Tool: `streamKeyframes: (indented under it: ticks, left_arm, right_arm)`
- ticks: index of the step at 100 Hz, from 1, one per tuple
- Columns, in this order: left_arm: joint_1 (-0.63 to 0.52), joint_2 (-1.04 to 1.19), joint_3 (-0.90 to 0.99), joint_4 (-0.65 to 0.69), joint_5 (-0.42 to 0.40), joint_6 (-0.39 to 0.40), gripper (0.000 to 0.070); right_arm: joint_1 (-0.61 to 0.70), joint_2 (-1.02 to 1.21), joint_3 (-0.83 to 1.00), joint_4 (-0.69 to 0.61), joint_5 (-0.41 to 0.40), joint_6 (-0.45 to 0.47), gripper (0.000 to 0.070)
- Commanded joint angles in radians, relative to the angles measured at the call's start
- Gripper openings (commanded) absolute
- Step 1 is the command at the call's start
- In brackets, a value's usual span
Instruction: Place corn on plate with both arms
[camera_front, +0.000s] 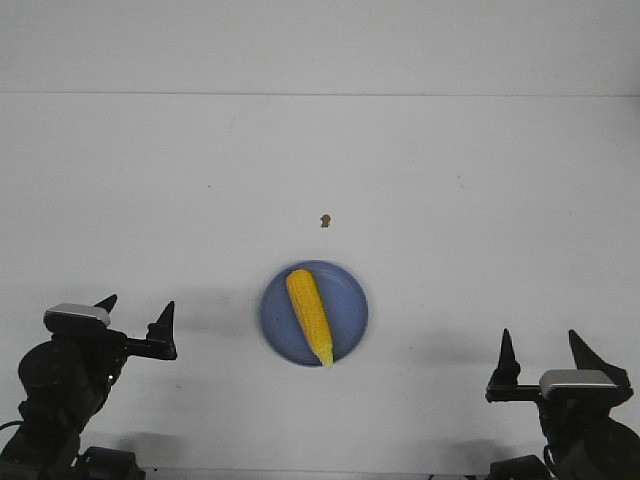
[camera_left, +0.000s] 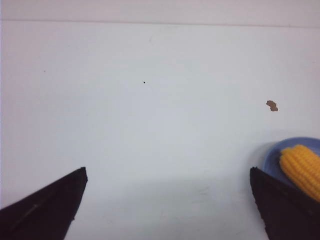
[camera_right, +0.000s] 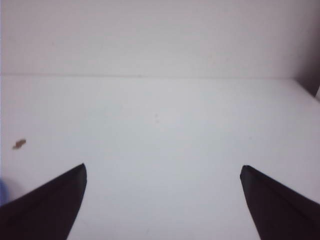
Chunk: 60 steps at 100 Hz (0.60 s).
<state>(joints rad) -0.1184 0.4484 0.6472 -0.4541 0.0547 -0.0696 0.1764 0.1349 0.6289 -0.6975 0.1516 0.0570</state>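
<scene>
The yellow corn (camera_front: 310, 315) lies on the periwinkle-blue plate (camera_front: 348, 300) at the middle of the white table, its pointed end over the plate's near rim. The left wrist view shows the corn's thick end (camera_left: 303, 167) and a bit of the plate (camera_left: 272, 157). My left gripper (camera_front: 138, 309) is open and empty, well to the left of the plate; its jaws stand wide apart in the left wrist view (camera_left: 168, 171). My right gripper (camera_front: 540, 340) is open and empty, to the right of the plate and nearer the front edge; it also shows open in the right wrist view (camera_right: 163, 168).
A tiny brown speck (camera_front: 324, 220) lies on the table beyond the plate; it also shows in the left wrist view (camera_left: 272, 105) and the right wrist view (camera_right: 19, 144). The table's far edge meets a white wall.
</scene>
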Motion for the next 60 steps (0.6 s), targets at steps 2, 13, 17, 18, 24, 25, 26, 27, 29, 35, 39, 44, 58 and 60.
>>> streamKeyframes:
  ticks: [2, 13, 17, 18, 24, 25, 26, 27, 29, 35, 39, 44, 58, 60]
  left_arm:
    - [-0.002, -0.018, -0.022, 0.016, 0.001, -0.005, 0.0664]
    - [-0.002, -0.04, -0.049, 0.027, 0.001, -0.025, 0.0663]
    - [-0.001, -0.04, -0.05, 0.031, 0.0, -0.025, 0.0651]
    - [-0.001, -0.04, -0.05, 0.032, 0.0, -0.025, 0.0646]
    - [-0.001, -0.04, -0.05, 0.042, -0.003, -0.025, 0.0544]
    - [-0.001, -0.04, -0.05, 0.044, -0.002, -0.025, 0.0503]
    - [-0.001, -0.04, -0.05, 0.045, -0.003, -0.025, 0.0489]
    - [-0.001, -0.04, -0.05, 0.046, -0.003, -0.024, 0.0461]
    - [-0.001, -0.04, -0.05, 0.049, -0.003, -0.024, 0.0398]
    - [-0.001, -0.04, -0.05, 0.06, -0.002, -0.022, 0.0212]
    - [-0.001, -0.04, -0.05, 0.064, -0.002, -0.021, 0.0107]
    - [-0.001, -0.04, -0.05, 0.067, -0.002, -0.021, 0.0013]
    - [-0.001, -0.04, -0.05, 0.066, -0.002, -0.022, 0.0]
    - [-0.001, -0.04, -0.05, 0.066, -0.002, -0.022, 0.0]
  right_arm:
    - [0.001, -0.014, -0.018, 0.054, -0.022, -0.01, 0.0646]
    - [0.001, -0.022, -0.018, 0.078, -0.01, -0.009, 0.0645]
    - [0.001, -0.022, -0.018, 0.078, 0.005, -0.008, 0.0645]
    - [0.001, -0.022, -0.018, 0.078, 0.012, -0.008, 0.0645]
    - [0.001, -0.022, -0.018, 0.079, 0.03, -0.009, 0.0643]
    - [0.001, -0.022, -0.018, 0.08, 0.034, -0.009, 0.064]
    - [0.001, -0.022, -0.018, 0.08, 0.034, -0.009, 0.0637]
    - [0.001, -0.022, -0.018, 0.082, 0.035, -0.009, 0.0627]
    - [0.001, -0.022, -0.018, 0.084, 0.035, -0.01, 0.0611]
    - [0.001, -0.022, -0.018, 0.09, 0.038, -0.01, 0.0483]
    - [0.001, -0.022, -0.018, 0.093, 0.041, -0.01, 0.0337]
    - [0.001, -0.022, -0.018, 0.096, 0.04, -0.01, 0.0104]
    - [0.001, -0.022, -0.018, 0.11, 0.041, -0.009, 0.001]
    - [0.001, -0.022, -0.018, 0.113, 0.041, -0.009, 0.001]
